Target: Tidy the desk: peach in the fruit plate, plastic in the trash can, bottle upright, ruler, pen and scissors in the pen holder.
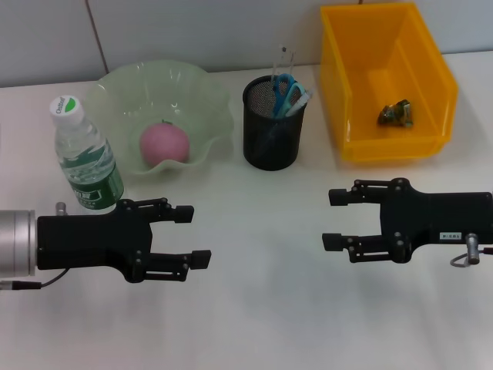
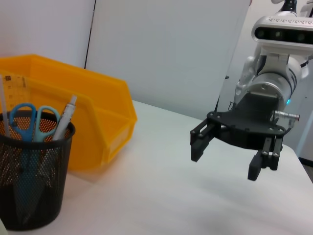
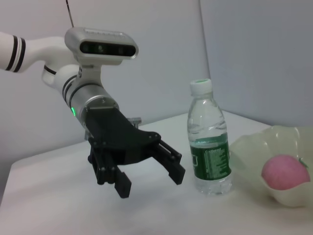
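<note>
Left gripper (image 1: 187, 237) and right gripper (image 1: 334, 220) both hover spread, holding nothing (bottle (image 1: 85, 154) upright, rigid, slick; grasp mid-body).

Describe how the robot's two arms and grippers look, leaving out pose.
Both grippers are matte black with two angular, linked fingers each. The left gripper sits on a silver metal wrist cuff with a thin cable beneath; the right wrist view shows a green light on that cuff, a white arm with black bands, and a grey camera bar. The right gripper carries a small white label and a metal ring fitting.
</note>
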{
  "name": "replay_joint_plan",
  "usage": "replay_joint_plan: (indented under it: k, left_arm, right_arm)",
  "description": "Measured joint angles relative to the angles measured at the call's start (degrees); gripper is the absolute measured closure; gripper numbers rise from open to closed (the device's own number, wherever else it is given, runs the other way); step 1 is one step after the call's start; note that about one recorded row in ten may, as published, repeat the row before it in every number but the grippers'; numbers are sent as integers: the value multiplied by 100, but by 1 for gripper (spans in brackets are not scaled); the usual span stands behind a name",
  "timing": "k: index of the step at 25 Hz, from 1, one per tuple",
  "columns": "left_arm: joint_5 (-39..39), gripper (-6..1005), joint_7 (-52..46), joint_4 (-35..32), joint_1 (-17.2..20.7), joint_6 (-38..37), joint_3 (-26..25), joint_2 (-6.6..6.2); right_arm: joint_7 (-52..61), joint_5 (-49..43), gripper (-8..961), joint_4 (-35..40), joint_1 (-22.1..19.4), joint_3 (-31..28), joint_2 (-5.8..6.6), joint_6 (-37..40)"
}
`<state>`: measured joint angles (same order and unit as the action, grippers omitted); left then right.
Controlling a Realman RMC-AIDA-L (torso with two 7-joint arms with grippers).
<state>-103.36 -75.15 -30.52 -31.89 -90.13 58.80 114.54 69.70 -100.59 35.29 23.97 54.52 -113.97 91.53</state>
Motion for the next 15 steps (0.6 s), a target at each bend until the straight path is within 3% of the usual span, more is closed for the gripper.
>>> replay_joint_plan:
  k: [15]
  left_arm:
    - [18, 167, 0, -23, 23, -81, -1, -46]
  right_arm:
    - [0, -42, 203, -33, 32, 10, -37, -21]
